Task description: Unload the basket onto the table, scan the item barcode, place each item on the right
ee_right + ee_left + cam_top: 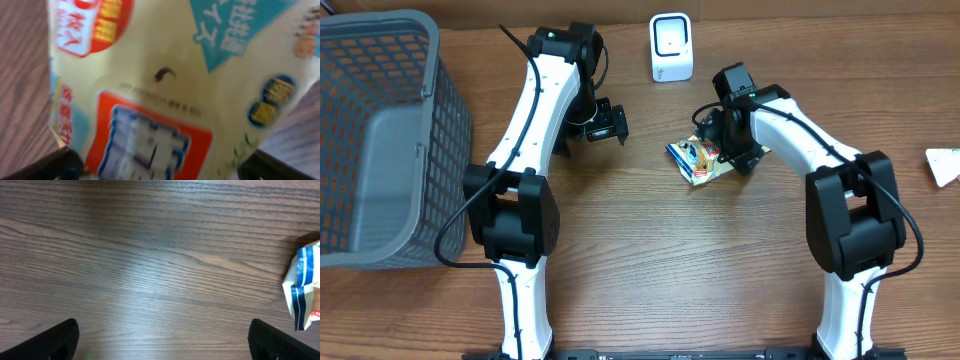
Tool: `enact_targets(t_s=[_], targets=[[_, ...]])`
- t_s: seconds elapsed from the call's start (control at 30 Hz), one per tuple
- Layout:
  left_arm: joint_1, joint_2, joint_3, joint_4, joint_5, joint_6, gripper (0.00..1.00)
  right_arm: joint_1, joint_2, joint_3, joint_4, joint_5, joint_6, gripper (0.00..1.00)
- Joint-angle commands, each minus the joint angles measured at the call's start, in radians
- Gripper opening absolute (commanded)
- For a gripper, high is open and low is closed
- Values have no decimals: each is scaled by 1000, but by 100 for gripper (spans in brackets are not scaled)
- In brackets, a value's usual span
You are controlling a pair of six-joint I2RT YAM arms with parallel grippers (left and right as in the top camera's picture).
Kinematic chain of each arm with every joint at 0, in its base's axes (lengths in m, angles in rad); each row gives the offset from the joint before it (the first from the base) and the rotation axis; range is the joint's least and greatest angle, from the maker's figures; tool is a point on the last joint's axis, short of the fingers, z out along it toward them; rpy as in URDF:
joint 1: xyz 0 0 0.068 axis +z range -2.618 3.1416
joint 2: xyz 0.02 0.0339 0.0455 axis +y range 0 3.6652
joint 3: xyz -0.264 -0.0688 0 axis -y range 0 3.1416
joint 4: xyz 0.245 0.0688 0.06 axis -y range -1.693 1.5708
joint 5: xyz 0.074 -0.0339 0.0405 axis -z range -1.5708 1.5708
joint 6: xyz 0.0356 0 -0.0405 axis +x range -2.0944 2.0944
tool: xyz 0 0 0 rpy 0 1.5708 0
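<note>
A cream snack packet with red, blue and teal print lies on the wooden table, in front of the white barcode scanner. It fills the right wrist view as packet. My right gripper is down on its right end. Its dark fingers stand wide against both side edges of the packet, so the right gripper is not yet closed on it. My left gripper hovers open to the left; in its wrist view, the left gripper has only bare wood between the fingers and the packet at the right edge.
A large grey mesh basket stands at the left edge. A white item lies at the far right edge. The scanner stands upright at the back, its window facing up.
</note>
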Motion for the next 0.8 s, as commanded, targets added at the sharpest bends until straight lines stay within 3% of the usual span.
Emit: enact_targets(t_s=[0.0, 0.07, 0.13, 0.3, 0.53, 0.77], targets=[[-6, -2, -3, -2, 1, -6, 99, 2, 34, -10, 5, 37, 50, 31], [-6, -2, -3, -2, 1, -6, 99, 2, 34, -8, 8, 32, 42, 11], [-6, -2, -3, -1, 1, -6, 100, 2, 34, 5, 5, 11, 10, 4], [-6, -2, -3, 11, 1, -6, 100, 2, 34, 92, -31, -52, -100, 4], [-6, -2, -3, 72, 1, -6, 100, 2, 34, 354, -64, -97, -208, 4], [-6, -2, -3, 140, 1, -7, 99, 0, 34, 451, 180, -96, -186, 4]])
